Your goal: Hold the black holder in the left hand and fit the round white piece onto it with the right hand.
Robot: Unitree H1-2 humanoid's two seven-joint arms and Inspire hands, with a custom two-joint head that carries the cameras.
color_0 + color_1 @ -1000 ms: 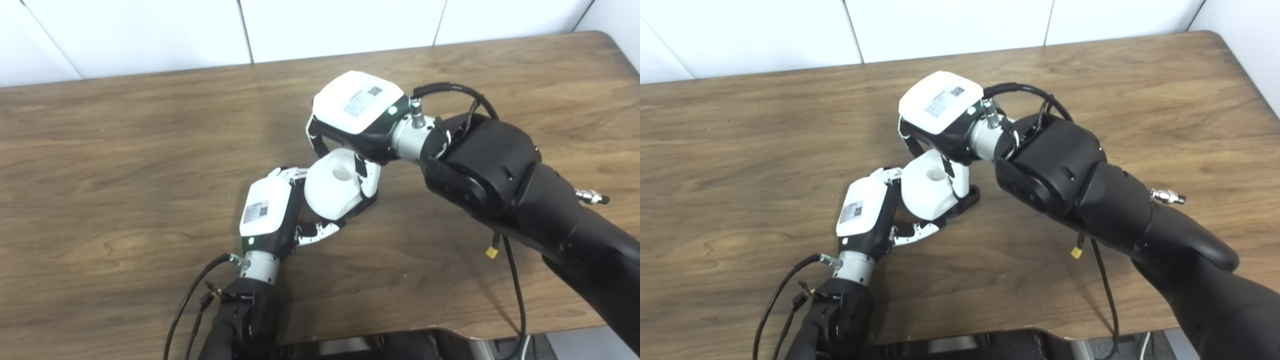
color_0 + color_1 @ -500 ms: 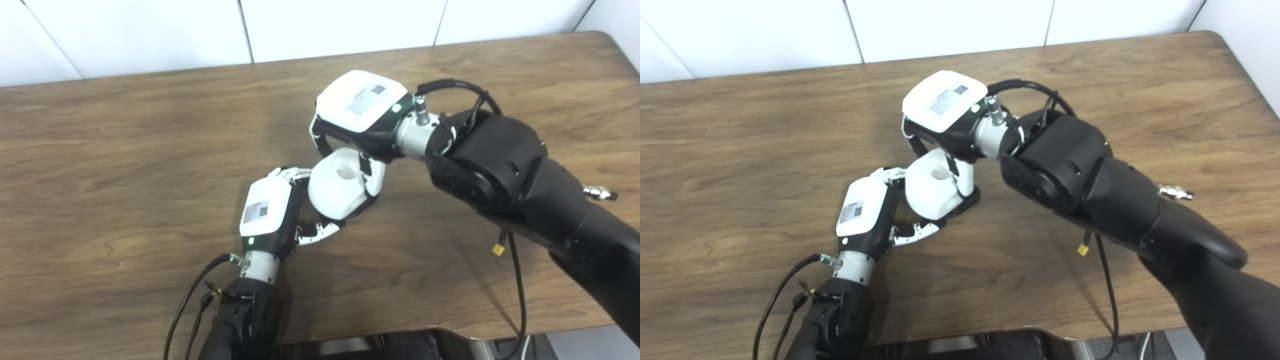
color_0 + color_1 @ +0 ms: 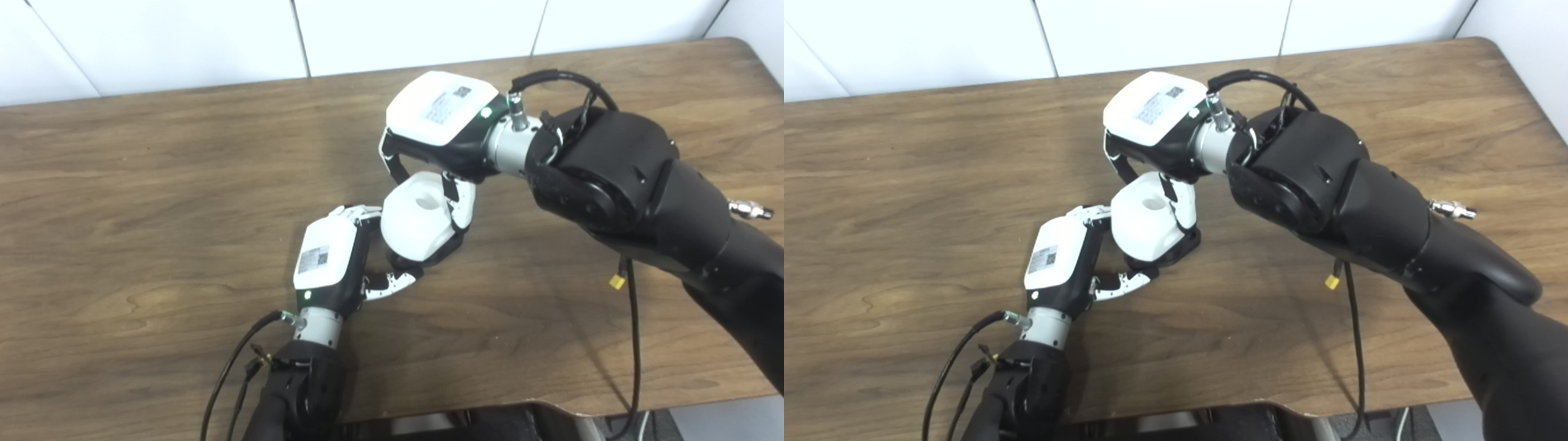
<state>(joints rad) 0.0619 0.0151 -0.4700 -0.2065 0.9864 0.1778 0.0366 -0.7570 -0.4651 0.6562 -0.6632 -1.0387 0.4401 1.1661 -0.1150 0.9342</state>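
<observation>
The round white piece [image 3: 416,223] has a hollow in its top and sits tilted over the black holder [image 3: 436,254]. Only the holder's lower right edge shows beneath it. My right hand [image 3: 442,119] comes down from above, shut on the white piece, with fingers [image 3: 463,205] down its right side. My left hand [image 3: 329,262] lies low on the table at the piece's left. Its thumb [image 3: 1124,283] and upper fingers [image 3: 1084,212] close around the holder's left end. The contact itself is hidden behind the white piece.
The wooden table [image 3: 153,184] stretches wide on all sides, with its front edge [image 3: 551,401] near the bottom. A black cable [image 3: 631,343] hangs from my right forearm over the table. White wall panels [image 3: 398,30] stand behind.
My right hand has lifted and drawn slightly right, carrying the white piece up with it, so more of the black holder shows below. The left hand has stayed put.
</observation>
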